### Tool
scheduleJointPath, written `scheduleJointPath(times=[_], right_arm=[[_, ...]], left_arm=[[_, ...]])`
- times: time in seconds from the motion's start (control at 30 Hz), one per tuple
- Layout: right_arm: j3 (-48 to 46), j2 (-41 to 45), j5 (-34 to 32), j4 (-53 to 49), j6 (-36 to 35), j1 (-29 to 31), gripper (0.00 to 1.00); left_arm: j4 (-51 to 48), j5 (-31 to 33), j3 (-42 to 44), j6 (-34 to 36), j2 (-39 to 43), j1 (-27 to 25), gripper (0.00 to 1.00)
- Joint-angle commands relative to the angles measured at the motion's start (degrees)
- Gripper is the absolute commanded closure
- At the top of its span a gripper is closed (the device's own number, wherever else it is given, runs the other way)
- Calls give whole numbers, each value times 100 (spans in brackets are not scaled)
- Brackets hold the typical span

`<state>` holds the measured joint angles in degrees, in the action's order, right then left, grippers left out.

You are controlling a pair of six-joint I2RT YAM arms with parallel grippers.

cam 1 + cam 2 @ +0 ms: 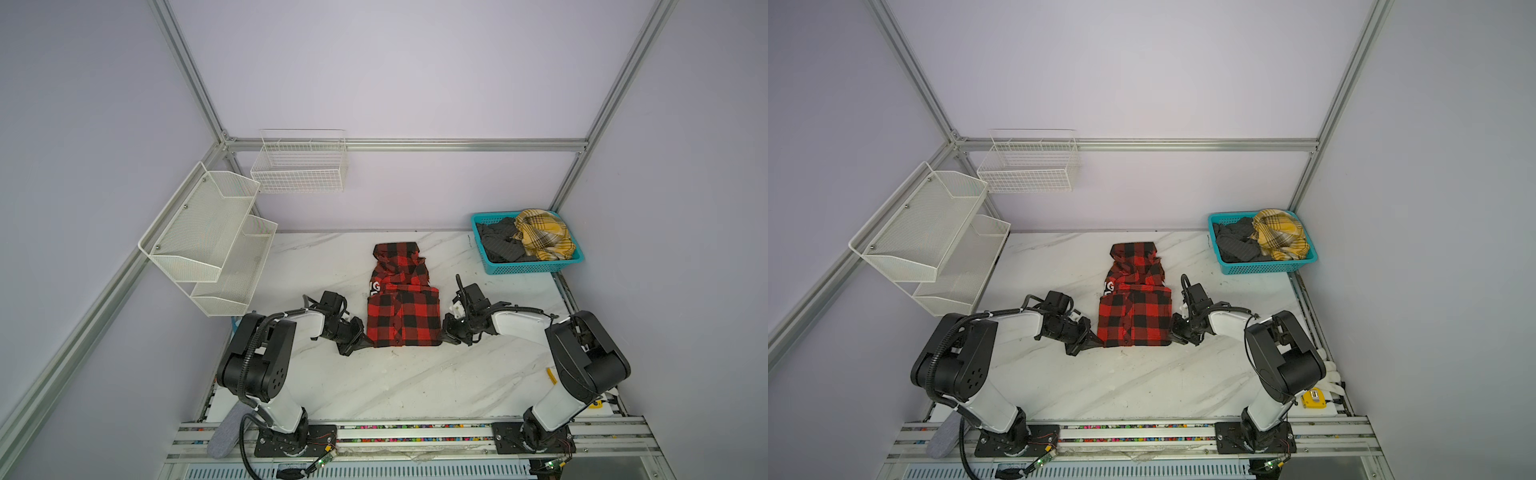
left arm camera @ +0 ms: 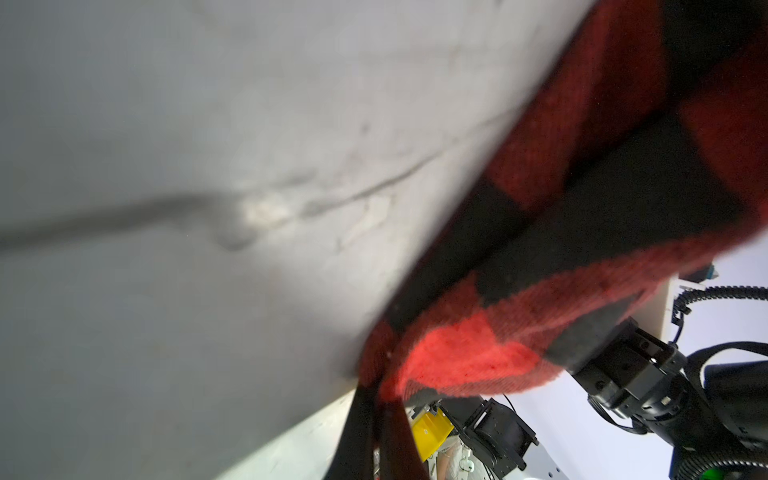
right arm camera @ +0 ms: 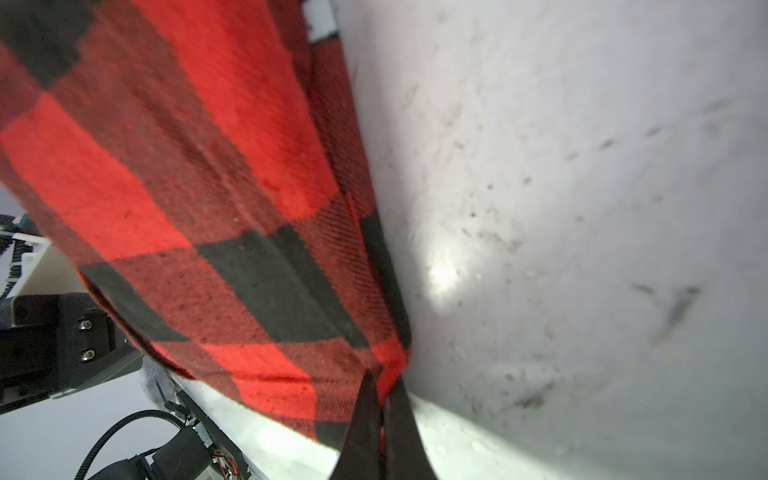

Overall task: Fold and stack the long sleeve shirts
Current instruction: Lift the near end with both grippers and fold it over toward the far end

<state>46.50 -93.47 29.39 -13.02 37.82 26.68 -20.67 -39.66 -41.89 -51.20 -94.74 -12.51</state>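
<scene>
A partly folded red-and-black check shirt [image 1: 403, 318] [image 1: 1136, 318] lies in the middle of the marble table, its near half doubled over and white letters showing at its left edge. My left gripper [image 1: 368, 341] [image 1: 1100, 343] is shut on the shirt's near left corner; in the left wrist view the gripper [image 2: 376, 399] pinches the cloth [image 2: 582, 208]. My right gripper [image 1: 442, 338] [image 1: 1173, 337] is shut on the near right corner; the right wrist view shows that gripper [image 3: 384, 382] clamped on the hem [image 3: 187, 187]. A mustard plaid garment [image 1: 542, 235] and a dark grey one [image 1: 496, 243] lie crumpled in a basket.
The teal basket [image 1: 536, 268] [image 1: 1266, 268] stands at the table's back right corner. White mesh shelves [image 1: 208, 232] hang on the left wall and a wire basket [image 1: 299, 166] on the back wall. A small yellow object [image 1: 1313, 398] sits beside the right arm's base.
</scene>
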Motion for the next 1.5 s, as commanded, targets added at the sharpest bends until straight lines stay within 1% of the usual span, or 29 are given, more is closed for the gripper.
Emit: scheduleJointPath(times=[0.0,0.13,0.2,0.23,0.27,0.37,0.43,0.53,0.6,0.67,0.73,0.8,0.87,0.93,1.0,1.07,1.2,1.27,1.33,1.47], right_arm=[[114,523,-195,-303,89,31,100],[-237,1095,-354,-559,182,39,100],[-488,1433,-359,-600,359,125,100],[-592,1626,-392,-618,463,212,100],[-682,1812,-443,-655,594,344,100],[-814,2316,-645,-829,1006,798,100],[-818,2656,-798,-1003,1250,1032,100],[-741,3120,-988,-1364,1470,1179,100],[-614,3289,-1034,-1547,1517,1212,100],[-388,3315,-1048,-1694,1496,1226,100],[-91,3246,-1104,-1789,1427,1226,100],[288,3088,-1123,-1807,1438,1228,100],[795,2855,-1375,-1919,1353,1177,100],[1231,2568,-1333,-1932,1218,1076,100],[1559,2289,-1247,-1912,1112,1041,100],[1729,2112,-1282,-1949,1020,1038,100],[1584,2156,-1328,-1958,969,1033,100],[1372,2280,-1401,-1972,912,1038,100],[1117,2448,-1340,-1949,981,1056,100],[565,2933,-1380,-1944,1240,1224,100]], left_arm=[[-532,846,342,170,250,12,100],[-934,832,565,194,836,-29,100],[-1074,812,770,101,1212,-132,100],[-1132,778,858,53,1314,-200,100],[-1199,754,931,-3,1632,-302,100],[-1464,684,1114,-243,2237,-574,100],[-1694,644,1157,-399,2734,-668,100],[-2193,696,1025,-575,3536,-709,100],[-2314,610,909,-753,3993,-734,100],[-2319,527,769,-949,4284,-761,100],[-2326,549,535,-1014,4358,-779,100],[-2280,709,212,-1013,4273,-779,100],[-1919,804,-71,-1090,4094,-779,100],[-1707,940,-447,-1120,3832,-770,100],[-1725,1052,-890,-1009,3528,-770,100],[-1825,1164,-1120,-932,3411,-779,100],[-2365,1361,-1124,-639,3426,-780,100],[-2486,1270,-851,-623,3503,-783,100],[-2486,1165,-481,-727,3682,-813,100],[-2771,1223,-69,-764,4158,-966,100]])
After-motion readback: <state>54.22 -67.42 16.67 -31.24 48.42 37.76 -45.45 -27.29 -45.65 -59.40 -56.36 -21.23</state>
